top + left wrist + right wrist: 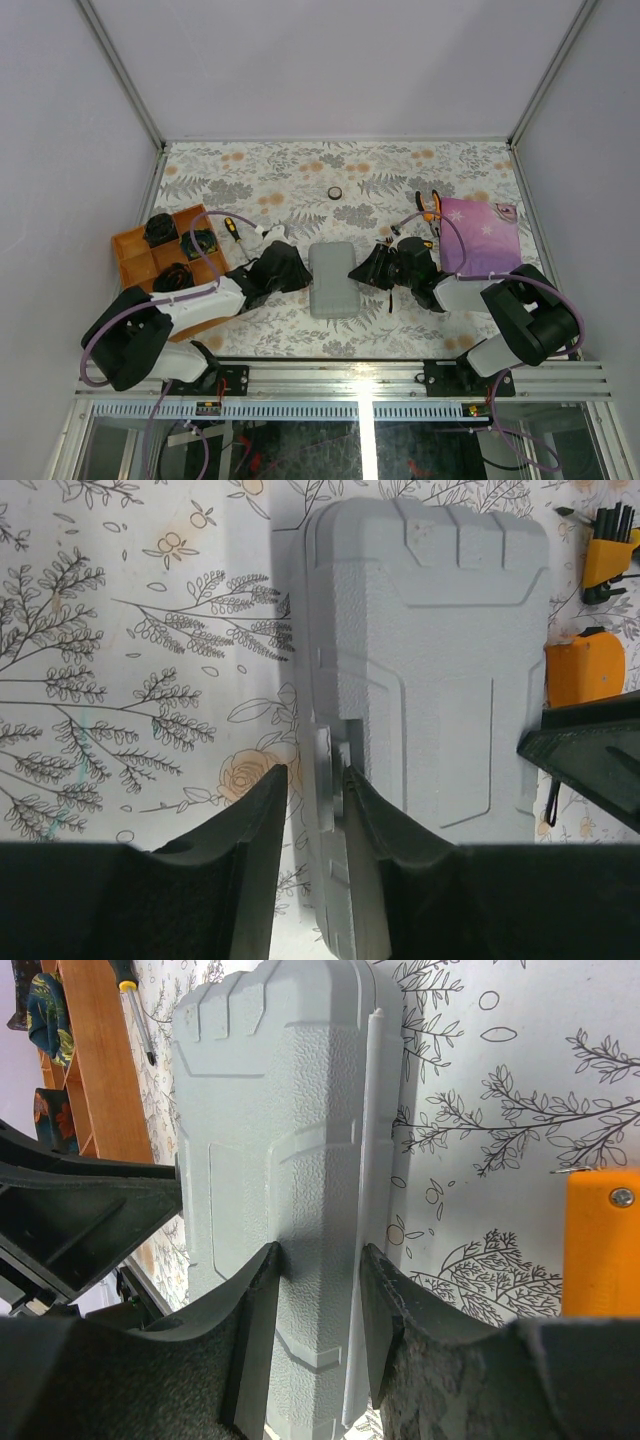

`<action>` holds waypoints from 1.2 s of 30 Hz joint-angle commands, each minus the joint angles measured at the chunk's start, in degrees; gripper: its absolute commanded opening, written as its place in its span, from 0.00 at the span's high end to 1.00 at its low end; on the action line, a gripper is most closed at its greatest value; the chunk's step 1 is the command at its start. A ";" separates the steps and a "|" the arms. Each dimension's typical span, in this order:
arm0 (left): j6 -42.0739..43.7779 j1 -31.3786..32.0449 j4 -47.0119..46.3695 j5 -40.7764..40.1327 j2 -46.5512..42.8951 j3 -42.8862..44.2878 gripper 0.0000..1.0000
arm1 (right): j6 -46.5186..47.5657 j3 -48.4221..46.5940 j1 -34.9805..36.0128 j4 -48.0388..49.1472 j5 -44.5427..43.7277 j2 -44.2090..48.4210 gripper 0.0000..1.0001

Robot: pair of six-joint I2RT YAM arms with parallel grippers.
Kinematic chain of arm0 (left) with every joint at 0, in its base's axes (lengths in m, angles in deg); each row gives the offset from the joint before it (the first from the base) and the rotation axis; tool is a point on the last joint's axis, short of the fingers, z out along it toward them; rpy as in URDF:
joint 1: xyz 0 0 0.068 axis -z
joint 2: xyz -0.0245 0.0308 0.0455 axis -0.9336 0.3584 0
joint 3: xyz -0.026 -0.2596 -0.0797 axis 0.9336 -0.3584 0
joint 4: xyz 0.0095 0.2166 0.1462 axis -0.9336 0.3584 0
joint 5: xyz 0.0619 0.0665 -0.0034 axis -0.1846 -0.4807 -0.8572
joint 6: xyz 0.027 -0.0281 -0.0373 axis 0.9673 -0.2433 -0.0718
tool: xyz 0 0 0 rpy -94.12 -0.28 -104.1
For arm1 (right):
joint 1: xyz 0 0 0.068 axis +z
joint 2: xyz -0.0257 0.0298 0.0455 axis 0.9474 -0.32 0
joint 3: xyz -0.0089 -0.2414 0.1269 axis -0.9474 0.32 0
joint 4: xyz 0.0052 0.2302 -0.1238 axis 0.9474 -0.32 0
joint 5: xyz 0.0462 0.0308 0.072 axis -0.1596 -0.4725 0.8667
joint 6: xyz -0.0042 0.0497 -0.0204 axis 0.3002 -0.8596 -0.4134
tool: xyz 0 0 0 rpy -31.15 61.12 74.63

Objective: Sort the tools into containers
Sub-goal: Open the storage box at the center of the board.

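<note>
- The grey case (333, 280) lies shut at the centre of the top view, with the left gripper (292, 268) and the right gripper (372, 268) at its two long edges.
- The left jaws straddle the latch edge, narrowly apart; I cannot tell whether they pinch it. The right jaws look clamped on the opposite edge's ridge.
- Risk: if one side pulls while the latch holds, the light case may skid or twist instead of opening, and a finger could slip off the thin rim.
- The top view alone shows the tape ring (335, 192) and the purple cloth (480, 235).
- The left wrist view shows the latch, with the bit set (605, 555) at upper right.
- The right wrist view shows the ridge, with the screwdriver (135, 1000) and the orange tray (90, 1070) at upper left.
</note>
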 commanded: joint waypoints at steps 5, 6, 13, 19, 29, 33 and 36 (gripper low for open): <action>0.74 -1.67 -1.70 -1.44 1.89 0.11 0.78 | 4.23 2.39 -0.35 -13.86 -3.71 -2.29 0.69; 0.74 -1.87 -1.79 -1.33 1.85 -0.05 0.79 | 4.26 2.43 -0.35 -13.98 -3.72 -2.22 0.68; 1.52 -2.94 -3.46 -0.33 1.87 -1.62 0.90 | 4.33 2.26 -0.35 -14.49 -3.93 -1.28 0.67; 1.87 -3.65 -4.34 0.66 2.27 -2.93 0.91 | 4.87 1.95 -0.35 -16.06 -4.59 0.01 0.66; 1.34 -3.75 -10.12 6.80 3.09 -4.62 0.79 | 4.72 2.04 -0.35 -15.92 -4.66 0.04 0.64; 0.41 -3.78 -13.17 9.12 2.98 -5.78 0.79 | 4.85 2.08 -0.35 -15.91 -4.55 0.04 0.64; -0.21 -3.87 -14.41 9.54 2.88 -6.28 0.84 | 4.79 2.17 -0.35 -15.87 -4.59 0.13 0.64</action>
